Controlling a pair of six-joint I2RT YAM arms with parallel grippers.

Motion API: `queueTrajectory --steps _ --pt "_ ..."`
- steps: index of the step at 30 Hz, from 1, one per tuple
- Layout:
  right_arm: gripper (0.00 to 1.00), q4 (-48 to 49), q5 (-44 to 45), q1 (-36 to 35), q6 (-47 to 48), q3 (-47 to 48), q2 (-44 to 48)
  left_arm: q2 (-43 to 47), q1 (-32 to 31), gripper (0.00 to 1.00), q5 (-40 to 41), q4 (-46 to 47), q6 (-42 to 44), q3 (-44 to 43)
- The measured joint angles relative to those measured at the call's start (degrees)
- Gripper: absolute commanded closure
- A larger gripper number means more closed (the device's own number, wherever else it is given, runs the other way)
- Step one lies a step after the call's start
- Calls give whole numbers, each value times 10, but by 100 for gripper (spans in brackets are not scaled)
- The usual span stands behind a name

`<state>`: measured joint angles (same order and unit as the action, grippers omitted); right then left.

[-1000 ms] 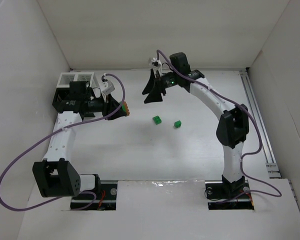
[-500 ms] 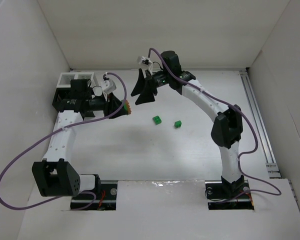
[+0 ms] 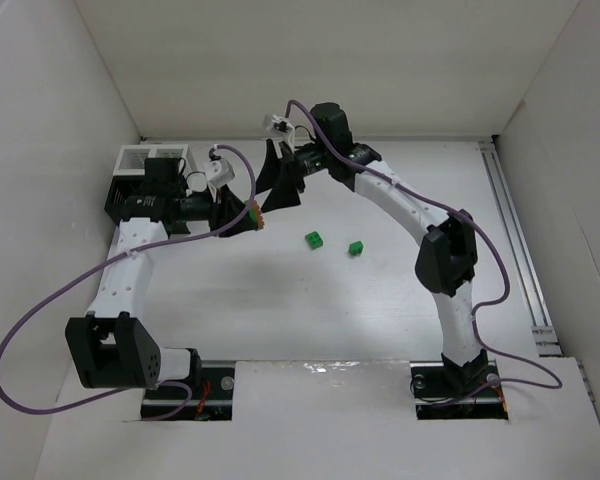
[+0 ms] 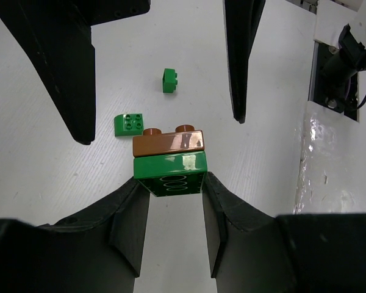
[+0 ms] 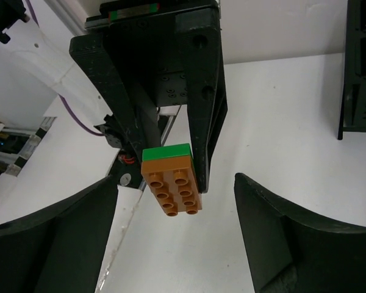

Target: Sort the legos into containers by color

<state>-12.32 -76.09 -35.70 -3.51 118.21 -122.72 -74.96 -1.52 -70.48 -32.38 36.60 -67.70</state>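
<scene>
Wide open, the right gripper [image 5: 174, 183] has swung in to straddle the orange-on-green legos [image 4: 169, 155] pinched in the narrowly parted left gripper [image 4: 171, 186], apparently ready to pull the two colours apart.

We're swinging the right gripper [image 3: 266, 198] left toward the orange-green lego stack [image 3: 254, 214]; it's now arriving just beside it.

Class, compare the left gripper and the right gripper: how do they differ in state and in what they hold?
The left gripper is shut on a green brick with an orange brick stuck to it; the right gripper holds nothing. The left gripper's jaws stand narrow; the right gripper's stand wide open, facing that pair without touching it. Both are black, two-fingered and point at each other.
</scene>
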Motion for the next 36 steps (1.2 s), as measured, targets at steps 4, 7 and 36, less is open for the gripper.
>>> queueTrajectory --steps 4,7,36 --pt "25 4 0 -3 -1 1 0 -3 0 97 0 0 0 -2" --pt "28 6 -1 -4 -3 1 0 -3 0 97 0 0 0 -3" --pt "100 22 -4 -16 -1 1 -7 -3 0 97 -4 6 -11 -7"
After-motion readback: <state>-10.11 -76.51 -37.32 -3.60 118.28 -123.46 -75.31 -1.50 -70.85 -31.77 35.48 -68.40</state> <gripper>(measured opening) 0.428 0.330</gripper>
